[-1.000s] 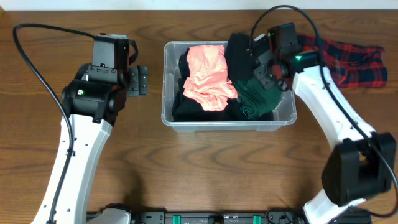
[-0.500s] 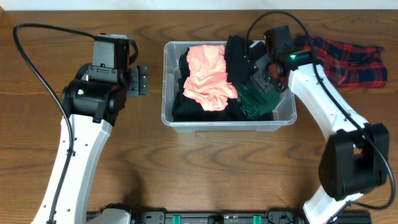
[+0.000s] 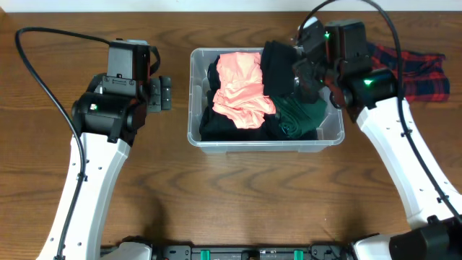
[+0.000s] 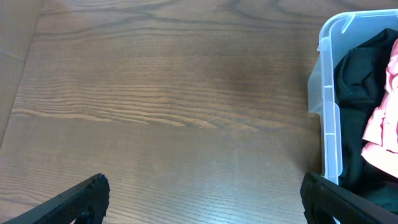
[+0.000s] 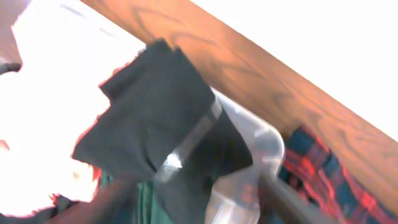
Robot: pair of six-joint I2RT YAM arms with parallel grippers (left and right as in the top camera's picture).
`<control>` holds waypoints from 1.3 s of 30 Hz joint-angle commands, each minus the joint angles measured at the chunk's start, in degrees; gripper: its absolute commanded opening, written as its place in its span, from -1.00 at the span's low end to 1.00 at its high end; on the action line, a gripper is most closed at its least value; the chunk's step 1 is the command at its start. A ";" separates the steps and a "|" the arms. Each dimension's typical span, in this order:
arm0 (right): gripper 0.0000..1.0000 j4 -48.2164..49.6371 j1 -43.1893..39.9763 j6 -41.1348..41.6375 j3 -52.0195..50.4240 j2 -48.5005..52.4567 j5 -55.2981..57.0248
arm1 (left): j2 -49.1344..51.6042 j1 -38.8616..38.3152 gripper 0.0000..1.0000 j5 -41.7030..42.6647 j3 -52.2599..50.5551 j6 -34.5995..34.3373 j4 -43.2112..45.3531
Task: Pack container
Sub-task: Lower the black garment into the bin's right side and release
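Note:
The clear plastic container (image 3: 267,143) stands mid-table, holding a pink cloth (image 3: 242,87), a green cloth (image 3: 299,115) and dark clothes. A black cloth (image 3: 276,65) lies at its far right and drapes over the far rim, as the right wrist view (image 5: 155,106) shows. My right gripper (image 3: 307,71) is open and empty, raised above the tub's far right corner (image 5: 267,140). My left gripper (image 3: 160,94) is open and empty over bare table, left of the tub wall (image 4: 329,112).
A red and dark plaid cloth (image 3: 415,68) lies on the table right of the tub, behind my right arm; it also shows in the right wrist view (image 5: 323,168). The table's far edge runs just behind the tub.
My right gripper has lifted up and back from the tub's right side toward its far right corner. The black cloth stays draped on the rim. The left arm has not moved.

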 commanded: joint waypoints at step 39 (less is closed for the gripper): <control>-0.61 -0.92 0.85 6.67 6.21 18.84 -2.34 | -0.15 0.24 0.96 -0.74 0.90 0.57 -0.20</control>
